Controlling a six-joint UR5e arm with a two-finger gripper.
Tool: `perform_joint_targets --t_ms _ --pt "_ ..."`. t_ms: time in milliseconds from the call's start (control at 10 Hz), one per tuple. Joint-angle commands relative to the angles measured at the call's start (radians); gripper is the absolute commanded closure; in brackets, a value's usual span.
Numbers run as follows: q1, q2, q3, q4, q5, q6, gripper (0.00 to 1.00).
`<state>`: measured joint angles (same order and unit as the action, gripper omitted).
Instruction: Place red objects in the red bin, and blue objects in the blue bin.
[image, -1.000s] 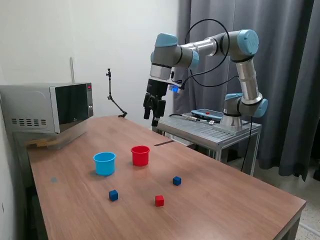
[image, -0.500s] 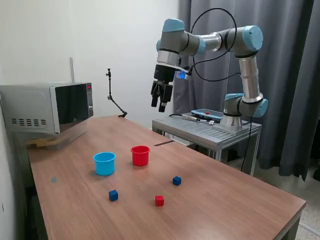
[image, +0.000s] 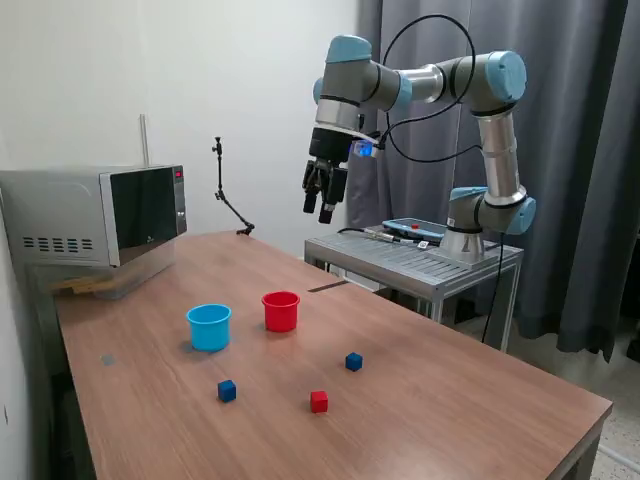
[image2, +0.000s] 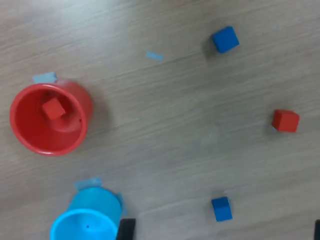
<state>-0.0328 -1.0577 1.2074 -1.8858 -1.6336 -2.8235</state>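
My gripper (image: 318, 205) hangs high above the far side of the wooden table, open and holding nothing. In the wrist view only its dark fingertips (image2: 126, 230) show, set wide apart. The red bin (image: 281, 311) stands mid-table with one red cube (image2: 53, 108) lying inside the red bin (image2: 47, 118). Beside it, toward the exterior view's left, is the blue bin (image: 209, 327) (image2: 87, 220), which looks empty. A second red cube (image: 318, 401) (image2: 285, 121) sits on the table nearer the front. Two blue cubes (image: 353, 361) (image: 227, 390) flank it, both seen by the wrist camera (image2: 225, 39) (image2: 221, 208).
A microwave (image: 95, 215) stands at the table's back, on the exterior view's left. A metal cart (image: 415, 255) carrying the arm's base sits behind the table on the exterior view's right. A thin black stand (image: 225, 190) rises at the back edge. Small blue tape marks (image2: 154, 56) lie on the wood.
The gripper rose and shifted toward the exterior view's right, away from above the bins, then held nearly still. The cubes and bins have not moved.
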Motion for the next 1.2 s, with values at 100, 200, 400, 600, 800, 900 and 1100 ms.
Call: perform_joint_targets --t_ms 100,200,400,600,800,900,1100 --pt "0.011 0.063 -0.006 -0.003 0.003 -0.001 0.00" --pt "0.011 0.096 -0.025 -0.003 0.001 -0.001 0.00" --pt "0.013 0.149 -0.058 -0.004 0.005 0.001 0.00" --pt "0.020 0.198 -0.094 -0.007 0.006 0.003 0.00" --pt "0.022 0.243 -0.124 -0.010 0.037 -0.002 0.00" --pt "0.046 0.272 -0.141 -0.012 0.040 -0.004 0.00" --pt "0.083 0.317 -0.172 -0.016 0.040 -0.004 0.00"
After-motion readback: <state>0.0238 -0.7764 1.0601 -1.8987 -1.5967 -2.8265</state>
